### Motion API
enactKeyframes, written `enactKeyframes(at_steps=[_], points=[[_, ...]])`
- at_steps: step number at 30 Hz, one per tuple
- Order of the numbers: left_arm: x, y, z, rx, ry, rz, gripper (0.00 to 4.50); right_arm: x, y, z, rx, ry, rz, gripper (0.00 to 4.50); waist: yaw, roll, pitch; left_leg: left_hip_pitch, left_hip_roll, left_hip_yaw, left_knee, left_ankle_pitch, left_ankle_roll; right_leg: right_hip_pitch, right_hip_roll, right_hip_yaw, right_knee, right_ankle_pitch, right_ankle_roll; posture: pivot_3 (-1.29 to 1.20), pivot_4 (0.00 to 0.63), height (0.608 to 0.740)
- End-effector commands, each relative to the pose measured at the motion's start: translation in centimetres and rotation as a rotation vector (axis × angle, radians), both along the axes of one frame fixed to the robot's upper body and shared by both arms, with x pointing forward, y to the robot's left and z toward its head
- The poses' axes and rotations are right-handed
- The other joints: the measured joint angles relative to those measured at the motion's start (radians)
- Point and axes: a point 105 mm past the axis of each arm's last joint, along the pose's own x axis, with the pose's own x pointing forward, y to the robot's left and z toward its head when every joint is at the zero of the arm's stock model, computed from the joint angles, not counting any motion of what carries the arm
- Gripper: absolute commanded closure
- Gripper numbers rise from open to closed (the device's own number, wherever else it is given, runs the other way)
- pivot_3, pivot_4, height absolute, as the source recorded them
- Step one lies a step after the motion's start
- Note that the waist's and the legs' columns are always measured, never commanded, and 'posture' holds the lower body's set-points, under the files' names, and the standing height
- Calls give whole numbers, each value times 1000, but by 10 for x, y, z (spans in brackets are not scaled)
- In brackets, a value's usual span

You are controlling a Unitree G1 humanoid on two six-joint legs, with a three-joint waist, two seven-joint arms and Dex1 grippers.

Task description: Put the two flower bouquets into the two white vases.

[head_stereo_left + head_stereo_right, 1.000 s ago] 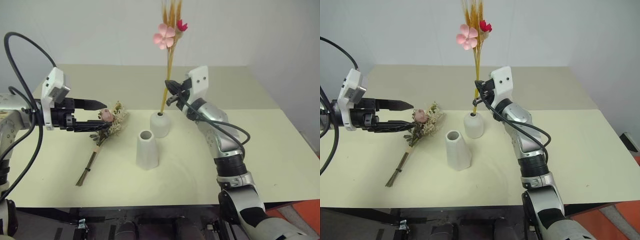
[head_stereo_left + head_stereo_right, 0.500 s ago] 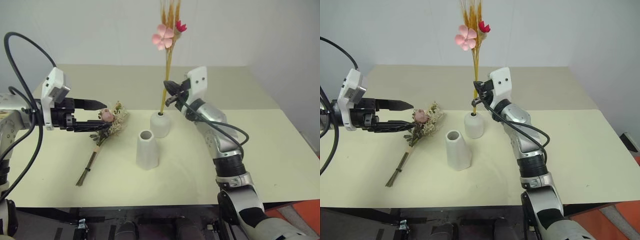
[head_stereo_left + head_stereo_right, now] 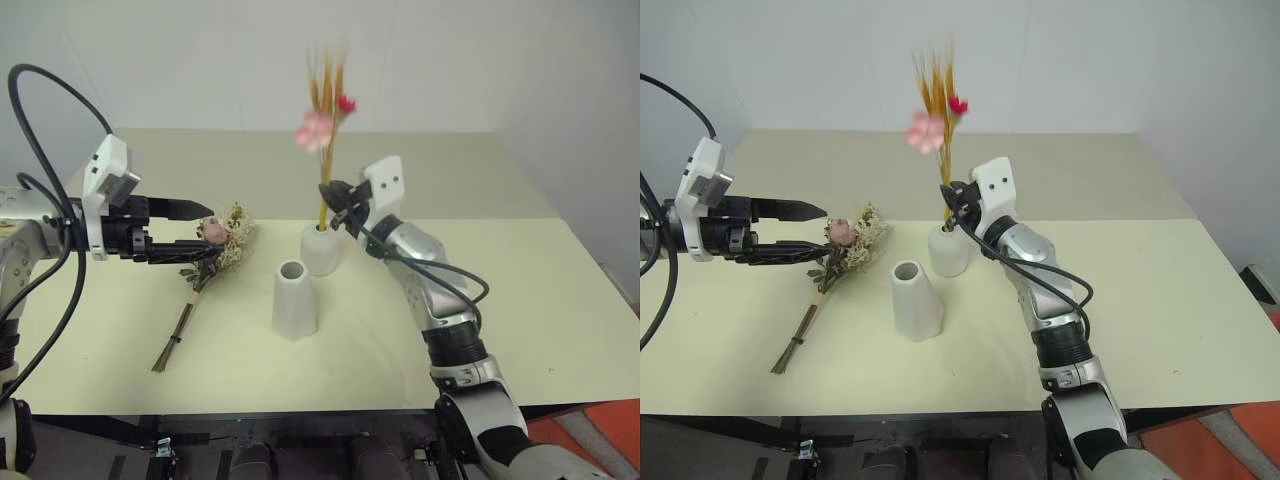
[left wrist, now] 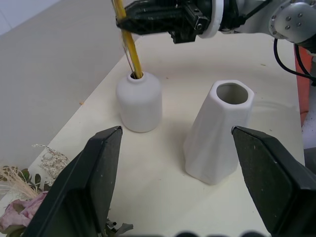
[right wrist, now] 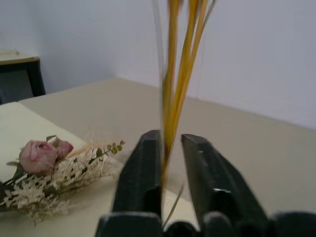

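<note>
Left eye view: the right hand (image 3: 330, 195) sits just above the round vase (image 3: 321, 248), its fingers either side of the wheat bouquet (image 3: 326, 130) — stems already down in the vase mouth.
Right hand state: fingers narrowly apart in the right wrist view, a slim gap showing beside the stalks; whether they still pinch the stems is hard to tell.
Step in hand: by my reading, letting go of the first bouquet — half the task as good as done.
Left hand: the left hand (image 3: 190, 230) is spread wide and empty, hovering at the flower head of the rose bouquet (image 3: 205, 270).
Rose bouquet: lying flat on the worktop (image 3: 560, 300), well left of the tall vase (image 3: 293, 299), which stands empty.
Next move: back the right hand off without dragging the stalks, then pick up the rose bouquet, stand it up and feed it into the tall vase.
</note>
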Motion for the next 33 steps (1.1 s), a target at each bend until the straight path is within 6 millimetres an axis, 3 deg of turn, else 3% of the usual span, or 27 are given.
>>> enactKeyframes(at_steps=[1,6,7,11,16,22,28,33], points=[[-6,4,12,7,-50,20,654,-14,-3,20,1,-105,22,1964,0,0,0,0,0,0,0,0,0,0,0,0,0,0,0,0,150,740],[-2,17,5,2,-33,120,654,-28,-22,20,-40,-113,33,144,1,0,0,0,0,0,0,0,0,0,0,0,0,0,0,0,150,740],[0,20,2,11,-32,155,654,-31,-27,19,-61,-105,40,37,1,0,0,0,0,0,0,0,0,0,0,0,0,-1,2,0,150,740],[6,32,-15,110,-12,292,654,-48,-48,18,-139,-54,122,37,3,0,0,0,0,0,0,0,0,0,0,0,0,-2,3,0,150,740],[14,42,-39,245,67,442,654,-70,-73,34,-190,24,253,37,7,0,0,1,0,0,0,0,0,1,0,0,0,-3,5,0,150,740],[23,39,-63,339,158,529,654,-104,-83,46,-307,58,441,37,11,0,0,1,0,0,0,0,0,1,0,0,0,-5,5,0,150,740],[33,33,-76,422,210,569,654,-106,-87,52,-333,51,439,37,9,-1,0,2,0,0,0,0,0,1,0,0,0,-5,5,0,150,740],[34,30,-99,489,340,594,654,-107,-87,53,-342,53,437,37,10,-1,0,1,-1,0,0,0,0,1,0,1,-1,-5,6,0,150,740]])
